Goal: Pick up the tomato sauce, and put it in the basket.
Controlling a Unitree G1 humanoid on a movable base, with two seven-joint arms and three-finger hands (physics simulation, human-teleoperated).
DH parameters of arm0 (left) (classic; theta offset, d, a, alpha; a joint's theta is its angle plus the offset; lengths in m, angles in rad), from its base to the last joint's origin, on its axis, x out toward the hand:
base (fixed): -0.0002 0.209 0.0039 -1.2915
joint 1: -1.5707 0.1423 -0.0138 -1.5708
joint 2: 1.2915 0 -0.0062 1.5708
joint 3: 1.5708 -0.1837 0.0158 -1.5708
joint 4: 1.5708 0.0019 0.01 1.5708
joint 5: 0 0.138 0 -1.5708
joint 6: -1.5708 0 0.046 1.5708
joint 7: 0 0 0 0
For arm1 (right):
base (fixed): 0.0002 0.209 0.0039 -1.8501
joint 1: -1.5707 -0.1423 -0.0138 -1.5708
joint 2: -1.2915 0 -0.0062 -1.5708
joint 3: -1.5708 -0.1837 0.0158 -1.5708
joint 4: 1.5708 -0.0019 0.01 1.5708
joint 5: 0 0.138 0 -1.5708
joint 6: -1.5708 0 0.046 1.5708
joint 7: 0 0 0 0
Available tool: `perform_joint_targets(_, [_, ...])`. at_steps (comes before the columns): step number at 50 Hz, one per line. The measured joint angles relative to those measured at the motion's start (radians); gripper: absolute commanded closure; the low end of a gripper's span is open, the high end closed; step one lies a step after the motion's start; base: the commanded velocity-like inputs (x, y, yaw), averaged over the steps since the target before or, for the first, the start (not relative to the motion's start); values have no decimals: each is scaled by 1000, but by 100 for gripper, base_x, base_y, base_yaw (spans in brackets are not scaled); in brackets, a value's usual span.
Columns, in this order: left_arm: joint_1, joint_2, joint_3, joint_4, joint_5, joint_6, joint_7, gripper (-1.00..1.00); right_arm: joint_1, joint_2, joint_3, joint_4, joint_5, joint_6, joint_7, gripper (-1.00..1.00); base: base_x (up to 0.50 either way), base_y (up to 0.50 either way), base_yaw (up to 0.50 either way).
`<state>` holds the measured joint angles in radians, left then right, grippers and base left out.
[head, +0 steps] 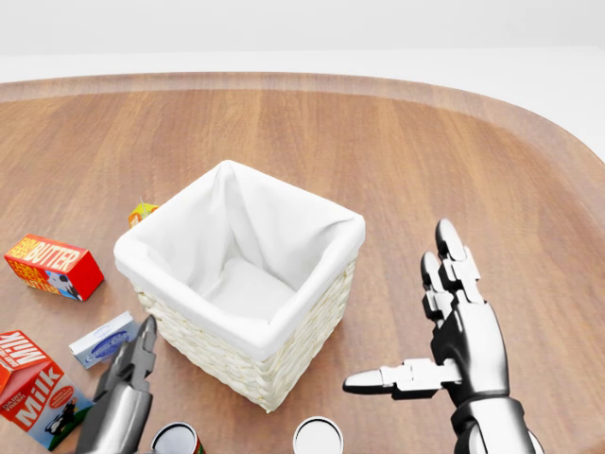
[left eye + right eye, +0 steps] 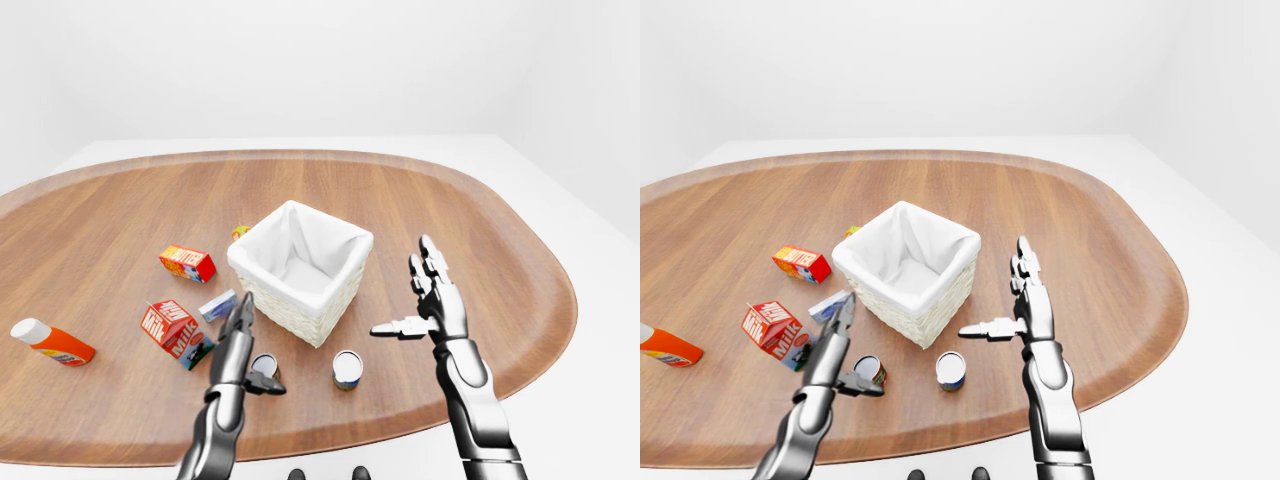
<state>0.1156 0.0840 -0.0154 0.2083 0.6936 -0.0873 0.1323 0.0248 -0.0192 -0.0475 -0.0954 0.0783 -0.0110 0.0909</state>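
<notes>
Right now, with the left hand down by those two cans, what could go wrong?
The left hand, open, hovers beside a red can, with a second can close by; labels are unreadable, so it may grab the wrong one. The milk carton and small blue box crowd that arm and could get knocked. The basket wall stands near the lift path.

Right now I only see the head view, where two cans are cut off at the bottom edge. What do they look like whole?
Observer: The left-eye view shows both whole and upright: a red can and a second can, below the basket.
Operator: Is the left hand holding one?
Observer: No. The left hand is open, and its thumb sticks out just under the red can.
Operator: Anything further left?
Observer: An orange bottle with a white cap lies on its side near the table's left edge.
</notes>
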Motion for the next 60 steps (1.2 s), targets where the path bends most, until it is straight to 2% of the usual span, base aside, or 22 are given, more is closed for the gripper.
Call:
perform_joint_targets(10, [-5,-2,-7,15,4,0,9,-100,-1,0,-1,-7,1,8,-1,-100,0,0,0])
perform_joint_targets(60, [-13,-2,-36,99,27,0,58,-100,-13,-3,-6,14,2,-1,-4,-100,0,0,0])
